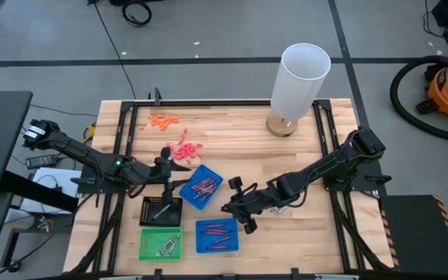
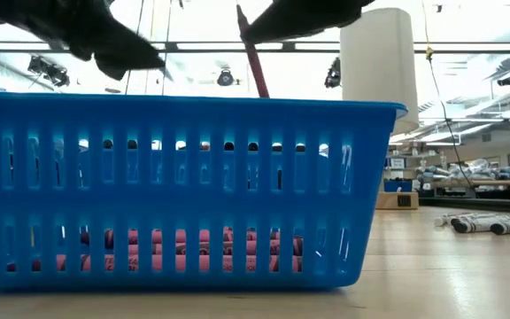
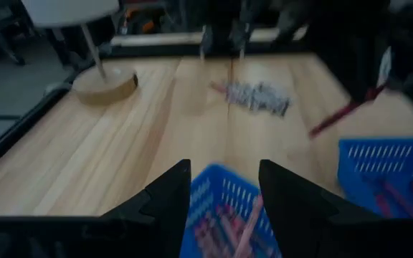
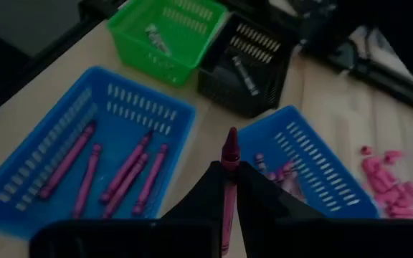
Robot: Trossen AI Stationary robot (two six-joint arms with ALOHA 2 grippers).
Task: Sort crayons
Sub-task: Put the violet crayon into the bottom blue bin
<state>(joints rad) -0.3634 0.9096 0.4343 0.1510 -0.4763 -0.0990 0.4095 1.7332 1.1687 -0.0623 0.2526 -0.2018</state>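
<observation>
Pinched upright in the right gripper: one maroon crayon, tip up, clear of the table. Hangs between the two blue trays, at 12 o'clock of the near blue tray and 4 o'clock of the centre blue tray. Left gripper part open, holding nothing, over the 9 o'clock edge of the centre tray.

Risks, as judged:
- Thin stick, small pinch: could swivel or slip on a quick swing, then roll across the wood.
- Released too high or near a rim: likely to bounce off the slotted wall and land outside.
- Both blue trays already hold maroon crayons; easy to pick the wrong one, and which is the goal cannot be told.
- Two arms close around the centre tray: a sweep toward 9 o'clock could clip the left fingers or shove the tilted tray.

Room:
- Tight at 7 to 8 o'clock, with green tray and black tray just beside each other.
- Pink bits at 11 o'clock, lamp at 1 o'clock.
- Bare wood from 2 to 4 o'clock, but for grey crayons at 3: best retreat.
</observation>
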